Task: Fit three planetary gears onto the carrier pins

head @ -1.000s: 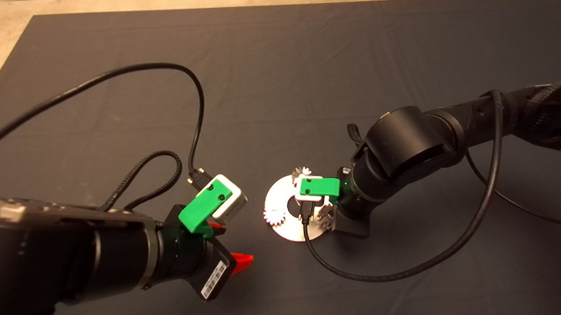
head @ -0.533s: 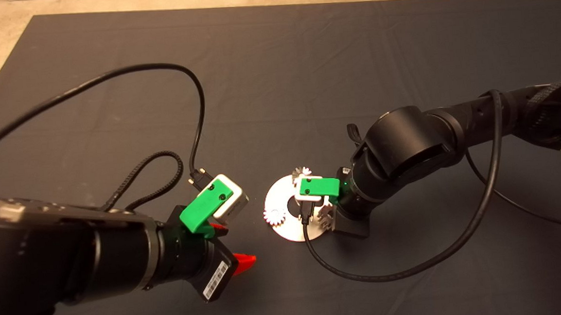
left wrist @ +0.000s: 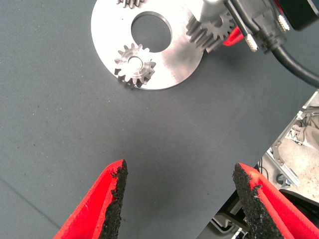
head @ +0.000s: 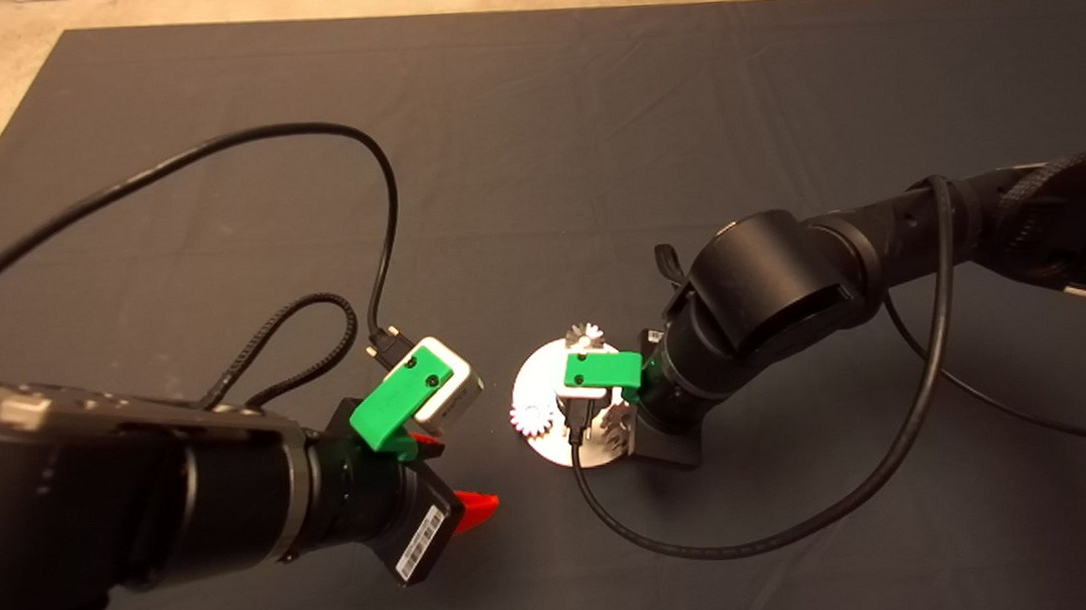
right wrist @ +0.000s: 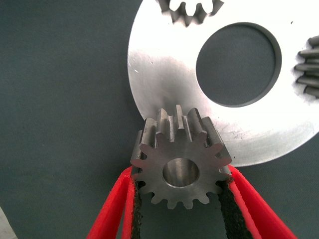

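Silver-grey steel fills your right wrist view: the right gripper [right wrist: 180,199] has its two red fingers [right wrist: 112,211] clamped on the flanks of a third planetary gear [right wrist: 180,167], bore facing the camera, the pads pressed against its teeth on either side. That gear hangs over the rim of the round carrier plate [right wrist: 164,64]; you cannot tell whether a pin sits under it, since the gear hides that spot.

In the head view, the plate [head: 536,381] lies mid-mat, with the right gripper [head: 607,424] over its near right edge. One seated gear [head: 531,420] sits on the plate's left side, and another seated gear [head: 585,333] sits at its far edge.

Your left gripper [left wrist: 179,199] hovers over bare mat [left wrist: 60,124] just left of the plate, fingers partly open and holding nothing; in its wrist view the left-side gear [left wrist: 134,64] sits flat on the plate [left wrist: 109,30].
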`<action>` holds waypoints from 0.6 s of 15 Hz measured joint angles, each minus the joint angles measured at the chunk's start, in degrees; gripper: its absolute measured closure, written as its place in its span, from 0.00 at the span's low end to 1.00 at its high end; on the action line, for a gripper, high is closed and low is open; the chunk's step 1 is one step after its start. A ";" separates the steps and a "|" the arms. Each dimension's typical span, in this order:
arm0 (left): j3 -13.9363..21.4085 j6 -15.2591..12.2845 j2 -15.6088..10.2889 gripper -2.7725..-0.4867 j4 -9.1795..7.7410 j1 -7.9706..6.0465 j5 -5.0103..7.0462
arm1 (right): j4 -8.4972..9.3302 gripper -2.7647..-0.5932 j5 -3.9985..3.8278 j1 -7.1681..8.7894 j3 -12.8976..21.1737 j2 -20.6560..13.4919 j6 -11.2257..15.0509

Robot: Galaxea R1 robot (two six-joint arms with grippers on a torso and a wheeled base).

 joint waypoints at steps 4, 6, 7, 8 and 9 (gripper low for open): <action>0.00 -0.17 0.01 0.57 0.00 0.00 -0.10 | 0.57 0.85 0.04 0.39 -2.10 0.11 -2.43; 0.00 -0.36 0.01 0.57 0.00 0.00 -0.10 | 0.57 0.85 0.09 0.50 -2.30 0.11 -2.81; 0.00 -0.69 0.01 0.57 0.00 0.00 -0.10 | 0.57 0.86 0.12 0.50 -2.32 0.09 -2.92; 0.00 -0.78 0.01 0.57 0.00 0.00 -0.10 | 0.57 0.85 0.14 0.50 -2.32 0.09 -3.12; 0.00 -0.83 0.01 0.57 0.00 0.00 -0.10 | 0.59 0.85 0.15 0.50 -2.32 0.09 -3.20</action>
